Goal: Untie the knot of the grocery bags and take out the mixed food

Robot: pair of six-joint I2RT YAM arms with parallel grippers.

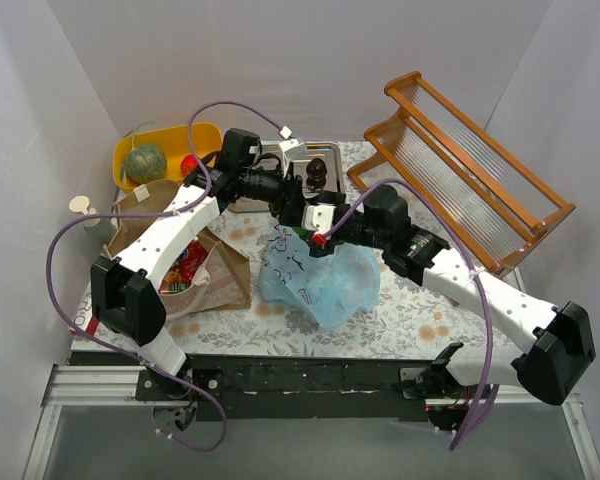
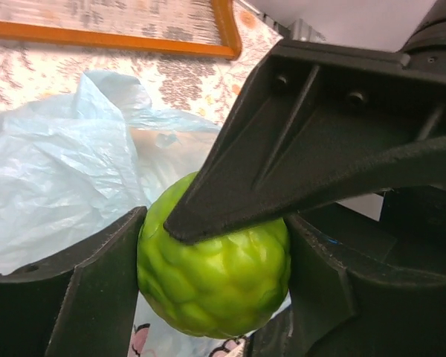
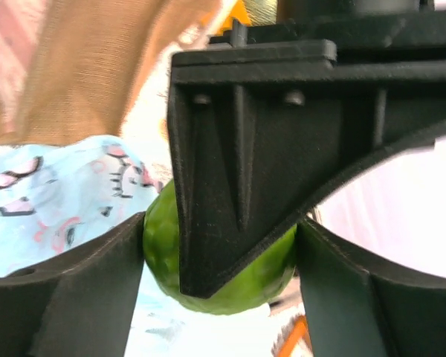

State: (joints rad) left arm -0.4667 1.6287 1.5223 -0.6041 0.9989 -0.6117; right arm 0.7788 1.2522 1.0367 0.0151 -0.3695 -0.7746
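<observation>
A bumpy green fruit is held in my left gripper above the crinkly light blue bag. My left gripper is shut on it, and my right gripper is opening around it crosswise. In the right wrist view the fruit sits between my fingers, with the blue bag and the brown paper bag behind. The brown paper bag lies open at the left with a red snack packet inside. The netted melon lies in the yellow tub.
A metal tray at the back holds a dark round item. A red round item lies in the tub. A wooden dish rack stands at the back right. A pump soap bottle stands at the left edge.
</observation>
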